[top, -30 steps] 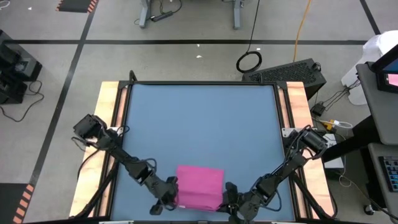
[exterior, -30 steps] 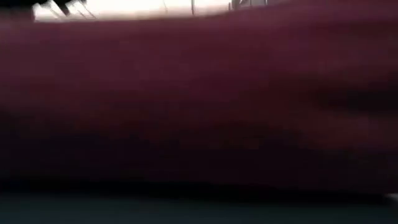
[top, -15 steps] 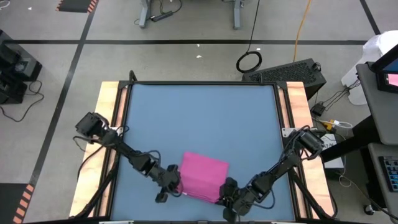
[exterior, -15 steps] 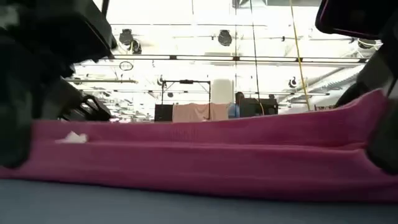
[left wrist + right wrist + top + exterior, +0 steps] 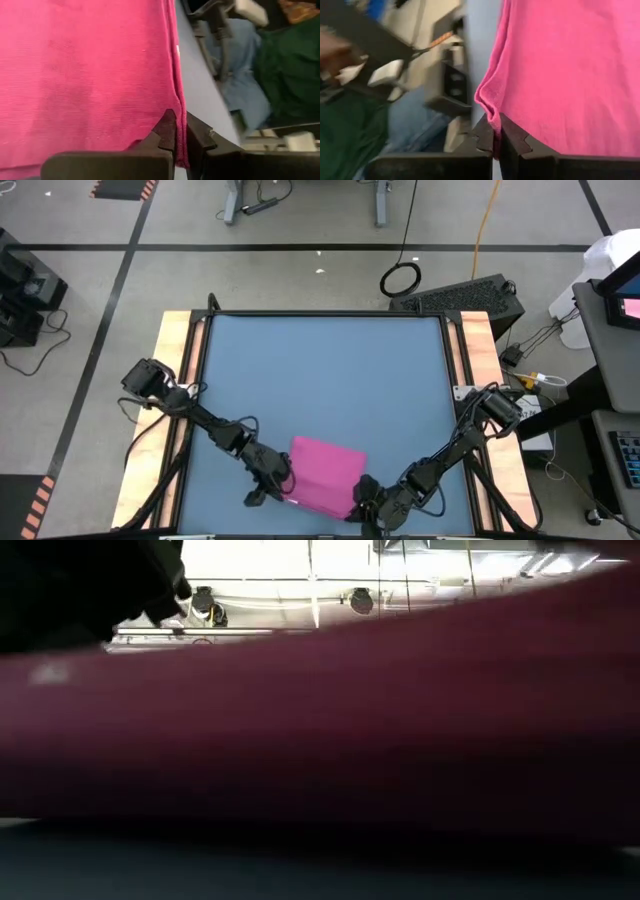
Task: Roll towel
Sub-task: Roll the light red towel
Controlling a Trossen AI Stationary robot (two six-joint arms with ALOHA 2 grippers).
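Towel (image 5: 325, 473) on table (image 5: 320, 370) near front edge, btwn left gripper (image 5: 281, 481) & right gripper (image 5: 355, 507).

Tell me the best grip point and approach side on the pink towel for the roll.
Best at the two near corners, each from its own outer side. The towel lies flat at the table's near edge, so only its thin hem gives the fingers something to pinch. The left gripper and right gripper are each shut on a corner hem, and those holds look sound.
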